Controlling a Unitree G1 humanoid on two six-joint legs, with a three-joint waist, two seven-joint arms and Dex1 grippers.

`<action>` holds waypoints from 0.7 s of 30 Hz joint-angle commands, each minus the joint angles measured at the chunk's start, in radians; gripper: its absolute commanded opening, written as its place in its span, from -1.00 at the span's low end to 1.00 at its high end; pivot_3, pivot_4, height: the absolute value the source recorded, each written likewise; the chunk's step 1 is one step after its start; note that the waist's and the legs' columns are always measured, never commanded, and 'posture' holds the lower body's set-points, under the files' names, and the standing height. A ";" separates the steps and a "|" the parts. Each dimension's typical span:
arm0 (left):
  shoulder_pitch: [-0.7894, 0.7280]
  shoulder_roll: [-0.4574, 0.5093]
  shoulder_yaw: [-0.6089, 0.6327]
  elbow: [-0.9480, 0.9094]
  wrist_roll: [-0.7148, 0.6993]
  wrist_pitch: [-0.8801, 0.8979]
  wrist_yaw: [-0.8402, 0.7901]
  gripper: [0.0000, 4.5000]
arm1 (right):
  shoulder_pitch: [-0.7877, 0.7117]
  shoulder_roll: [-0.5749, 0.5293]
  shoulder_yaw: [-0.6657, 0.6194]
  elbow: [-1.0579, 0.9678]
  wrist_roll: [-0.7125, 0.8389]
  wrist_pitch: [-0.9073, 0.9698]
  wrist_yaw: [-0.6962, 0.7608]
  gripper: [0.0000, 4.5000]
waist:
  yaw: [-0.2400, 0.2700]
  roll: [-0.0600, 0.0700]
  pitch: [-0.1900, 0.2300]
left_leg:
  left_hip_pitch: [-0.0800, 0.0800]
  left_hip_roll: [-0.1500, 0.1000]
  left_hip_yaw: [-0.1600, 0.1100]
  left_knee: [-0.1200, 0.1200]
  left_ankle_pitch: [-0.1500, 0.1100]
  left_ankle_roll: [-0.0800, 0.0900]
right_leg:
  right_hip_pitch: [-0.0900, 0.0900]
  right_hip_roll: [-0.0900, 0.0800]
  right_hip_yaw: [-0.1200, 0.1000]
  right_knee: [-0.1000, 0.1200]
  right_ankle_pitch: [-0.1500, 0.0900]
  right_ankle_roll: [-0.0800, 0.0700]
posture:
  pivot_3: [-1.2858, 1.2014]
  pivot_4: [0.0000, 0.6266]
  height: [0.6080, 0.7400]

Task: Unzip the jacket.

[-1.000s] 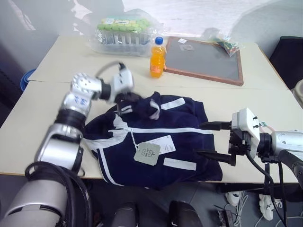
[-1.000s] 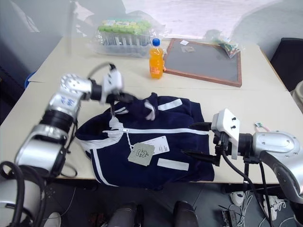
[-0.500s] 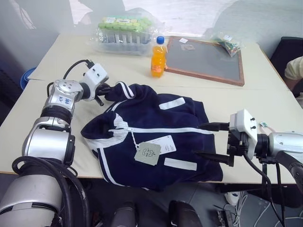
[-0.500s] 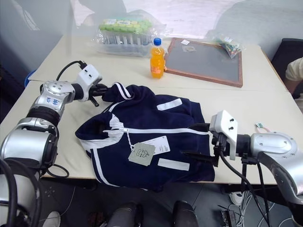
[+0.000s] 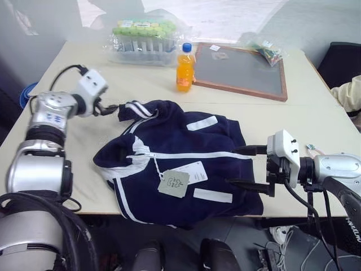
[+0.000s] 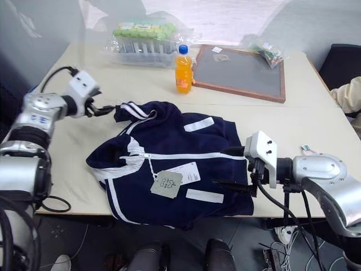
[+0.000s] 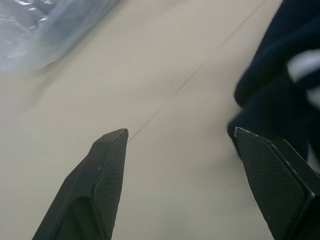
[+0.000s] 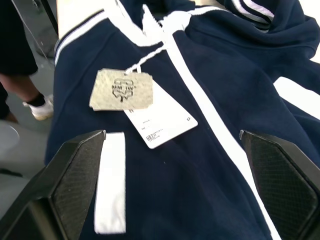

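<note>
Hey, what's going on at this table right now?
A robot is working on a navy jacket lying on the table. Its left gripper sits with jaws open beside the jacket's sleeve cuff, holding nothing. The right gripper hovers over the jacket's other edge, jaws open too. The white zipper line looks closed along the front. An orange bottle stands behind.
</note>
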 commanded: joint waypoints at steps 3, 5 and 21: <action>0.039 0.113 0.121 -0.253 -0.196 0.068 -0.413 0.59 | -0.044 0.029 0.056 -0.016 -0.022 -0.022 0.002 1.00 | -0.006 -0.001 0.000 | 0.000 0.000 0.000 0.000 0.000 0.000 | 0.000 0.000 -0.001 0.000 0.000 0.000 | 0.03 -0.52 1.00; 0.155 0.141 0.136 -0.515 -0.308 0.187 -0.588 0.59 | -0.075 0.052 0.085 -0.010 0.001 0.009 0.001 1.00 | -0.007 -0.001 0.000 | 0.000 0.000 0.000 0.001 0.000 0.000 | 0.000 -0.001 -0.001 0.001 0.000 0.000 | 0.03 -0.52 1.00; 0.553 0.068 -0.072 -1.167 -0.323 0.277 -0.658 0.61 | -0.350 0.305 0.464 0.192 -0.212 0.003 -0.020 0.60 | -0.010 -0.001 0.000 | 0.000 0.001 0.000 0.004 -0.002 -0.001 | -0.001 0.000 -0.001 0.004 0.000 -0.001 | 0.03 -0.52 1.00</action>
